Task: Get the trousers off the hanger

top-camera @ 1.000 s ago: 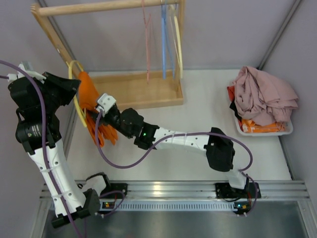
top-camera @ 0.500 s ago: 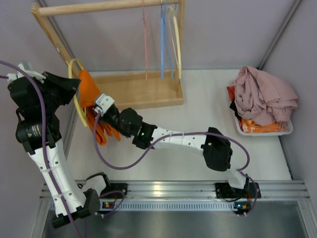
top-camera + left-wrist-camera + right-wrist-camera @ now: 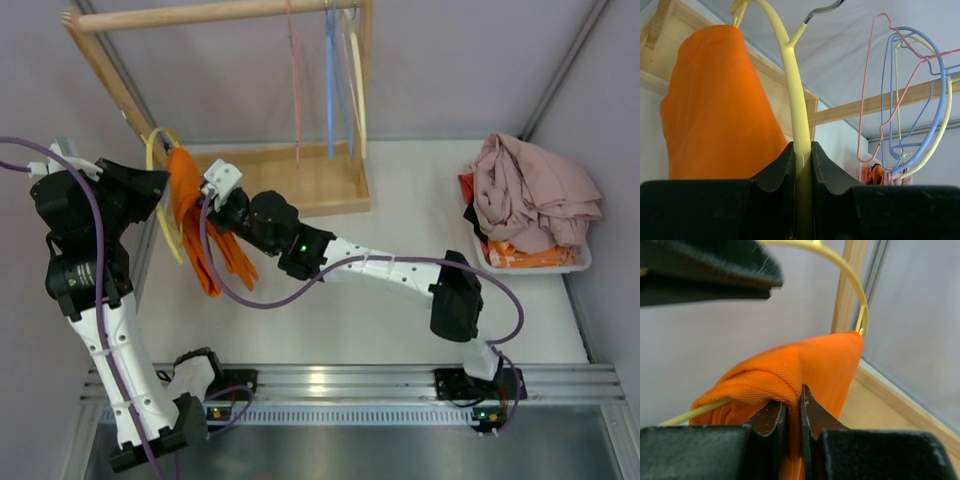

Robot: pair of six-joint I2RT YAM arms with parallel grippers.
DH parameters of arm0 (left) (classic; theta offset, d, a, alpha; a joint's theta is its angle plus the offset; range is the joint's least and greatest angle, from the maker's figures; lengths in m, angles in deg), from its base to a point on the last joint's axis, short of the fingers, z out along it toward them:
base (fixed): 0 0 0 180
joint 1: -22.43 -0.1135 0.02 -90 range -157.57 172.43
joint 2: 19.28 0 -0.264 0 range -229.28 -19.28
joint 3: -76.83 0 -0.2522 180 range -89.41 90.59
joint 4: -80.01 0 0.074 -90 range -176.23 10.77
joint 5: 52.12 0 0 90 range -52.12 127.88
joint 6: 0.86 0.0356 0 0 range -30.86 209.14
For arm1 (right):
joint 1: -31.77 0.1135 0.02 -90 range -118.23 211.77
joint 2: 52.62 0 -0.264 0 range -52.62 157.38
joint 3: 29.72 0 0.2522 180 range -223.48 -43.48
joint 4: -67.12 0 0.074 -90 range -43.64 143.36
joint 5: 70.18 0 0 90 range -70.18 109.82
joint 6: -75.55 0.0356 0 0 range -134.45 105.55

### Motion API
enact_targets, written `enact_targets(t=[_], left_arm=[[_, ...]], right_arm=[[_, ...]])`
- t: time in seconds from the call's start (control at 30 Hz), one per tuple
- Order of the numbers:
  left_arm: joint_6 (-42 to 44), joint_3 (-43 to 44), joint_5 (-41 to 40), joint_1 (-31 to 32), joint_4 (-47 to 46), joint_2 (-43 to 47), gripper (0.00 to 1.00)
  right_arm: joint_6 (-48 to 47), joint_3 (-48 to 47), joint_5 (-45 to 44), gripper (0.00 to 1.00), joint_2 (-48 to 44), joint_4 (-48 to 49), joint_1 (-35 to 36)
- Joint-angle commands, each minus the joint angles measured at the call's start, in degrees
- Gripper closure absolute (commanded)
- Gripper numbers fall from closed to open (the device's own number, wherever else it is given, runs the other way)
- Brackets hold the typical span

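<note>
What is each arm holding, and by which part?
The left jaws clamp the yellow hanger by one shoulder arm. The right jaws pinch a fold of the orange trousers draped over it.

Wooden rack (image 3: 290, 185) crowds the trousers (image 3: 210, 265); table (image 3: 340, 330) beside lies open.

Trousers (image 3: 183, 185) over hanger (image 3: 796, 100) at 9 o'clock, rack (image 3: 310, 175) behind at 11 o'clock, garment heap (image 3: 530, 190) in tray (image 3: 540, 269) at 3 o'clock

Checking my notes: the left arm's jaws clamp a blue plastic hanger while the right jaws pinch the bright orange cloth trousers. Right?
The plastic hanger is yellow, not blue, as the left wrist view shows; the rest holds.
</note>
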Motion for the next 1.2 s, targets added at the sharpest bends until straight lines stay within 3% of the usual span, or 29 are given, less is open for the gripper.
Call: enact_targets(t=[0.0,0.5,0.93,1.17], left_arm=[[1.96,-2.5,1.11,-0.45,-9.37,2.57,1.0],[3.19,-16.03,-0.64,-0.45,-9.46,6.87,1.0],[3.98,-28.07,-1.61,-0.45,-9.37,10.66,1.0],[4.24,-30.1,-1.7,-0.45,-9.46,10.13,1.0]], right_arm=[[2.78,-6.97,-0.08,1.0,-8.07,6.02,-2.83],[6.91,-13.21,1.42,1.0,-14.58,1.98,-3.09],[4.72,-15.06,0.37,1.0,-20.11,1.89,-3.09],[4.1,-9.1,2.12,1.0,-28.36,-0.39,-3.44]])
